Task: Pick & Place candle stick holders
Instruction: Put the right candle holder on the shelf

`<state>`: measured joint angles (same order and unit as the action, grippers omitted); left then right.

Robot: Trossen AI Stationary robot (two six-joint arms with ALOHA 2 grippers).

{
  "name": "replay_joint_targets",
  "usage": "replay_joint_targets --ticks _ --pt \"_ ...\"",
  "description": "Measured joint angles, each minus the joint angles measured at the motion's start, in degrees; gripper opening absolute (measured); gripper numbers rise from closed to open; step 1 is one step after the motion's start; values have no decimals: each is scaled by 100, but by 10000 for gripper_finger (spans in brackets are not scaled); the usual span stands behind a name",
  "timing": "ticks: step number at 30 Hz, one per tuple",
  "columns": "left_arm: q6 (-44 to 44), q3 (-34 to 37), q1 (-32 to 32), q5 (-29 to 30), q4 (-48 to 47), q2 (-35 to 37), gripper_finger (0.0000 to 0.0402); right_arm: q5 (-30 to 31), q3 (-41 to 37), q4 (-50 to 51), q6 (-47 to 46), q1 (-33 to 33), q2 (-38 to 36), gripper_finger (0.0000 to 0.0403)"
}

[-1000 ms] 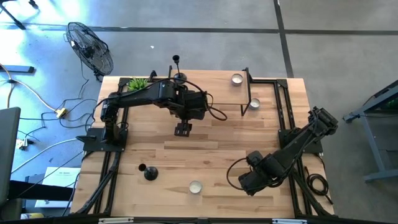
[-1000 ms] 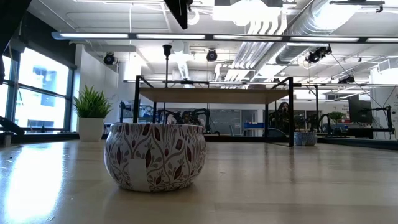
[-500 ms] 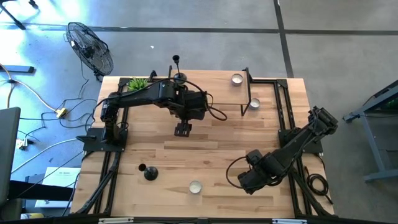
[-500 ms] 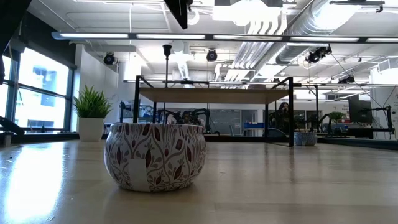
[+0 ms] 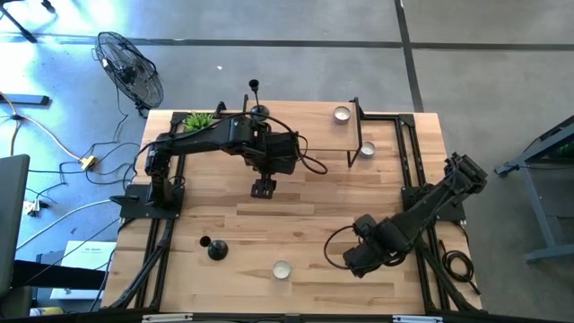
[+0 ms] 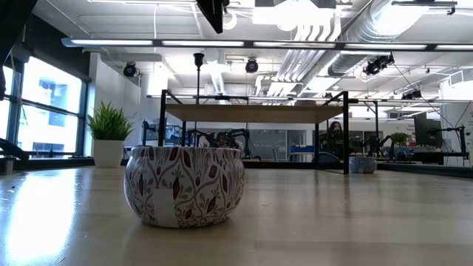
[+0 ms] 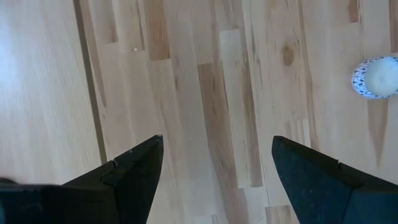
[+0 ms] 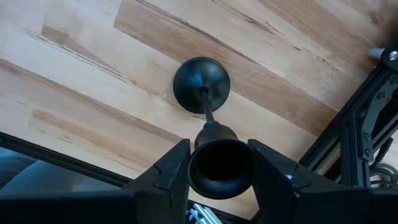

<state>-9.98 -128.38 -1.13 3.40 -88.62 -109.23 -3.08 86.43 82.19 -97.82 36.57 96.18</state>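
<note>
Right tool (image 8: 214, 163) clamps the cup top of a candle stick holder (image 8: 202, 84); stem runs straight down from the tool to its base on the surface (image 8: 93, 74). Left tool (image 7: 214, 174) open, empty, hovering well apart; tealight cup (image 7: 378, 76) off to its side.

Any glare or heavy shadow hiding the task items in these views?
Low view: bright ceiling light strips and window glare on the table, but the patterned tealight cup is readable. Right wrist view: soft highlight on the black candle stick holder gripped by the right end effector. Left wrist view: even light, no hard shadows.
</note>
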Motion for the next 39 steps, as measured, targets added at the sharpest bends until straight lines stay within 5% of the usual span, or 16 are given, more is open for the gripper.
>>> replay_joint_targets --ticks 31,39 --pt "859 0 9 -6 169 0 294 775 1025 781 3269 -1093 -429 131" --pt "887 33 15 -799 430 0 294 841 1025 785 4629 -1846 -513 131"
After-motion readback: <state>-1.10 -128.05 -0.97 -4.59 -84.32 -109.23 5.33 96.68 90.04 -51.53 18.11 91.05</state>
